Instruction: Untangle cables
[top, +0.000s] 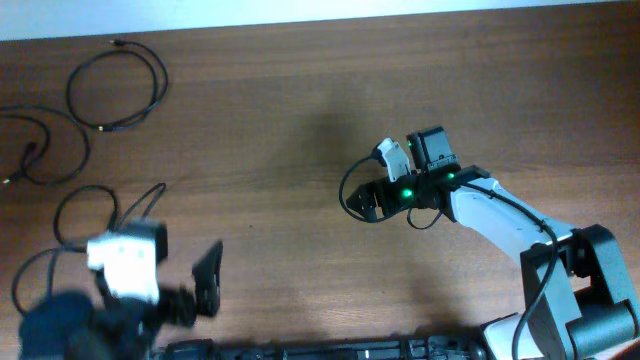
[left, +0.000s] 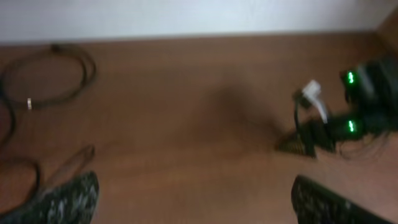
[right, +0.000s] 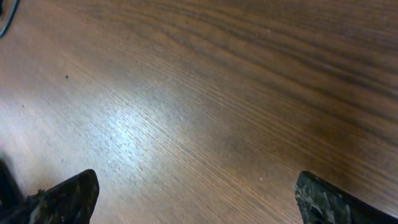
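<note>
Several thin black cables lie on the wooden table at the far left. One is a round loop (top: 115, 88), one curls by the left edge (top: 40, 150), and one loops (top: 90, 212) right beside my left arm. The left wrist view shows the round loop (left: 53, 78) and another strand (left: 68, 163), blurred. My left gripper (top: 200, 292) is open and empty (left: 199, 208), to the right of the cables. My right gripper (top: 362, 203) is open and empty over bare wood (right: 199, 199), far from the cables.
The right arm, with its green lights (left: 350, 102) and white connector (top: 392, 155), sits right of centre. A thin wire loop (top: 345, 185) fixed to that arm hangs beside its gripper. The table's far edge meets a white wall (left: 186, 15).
</note>
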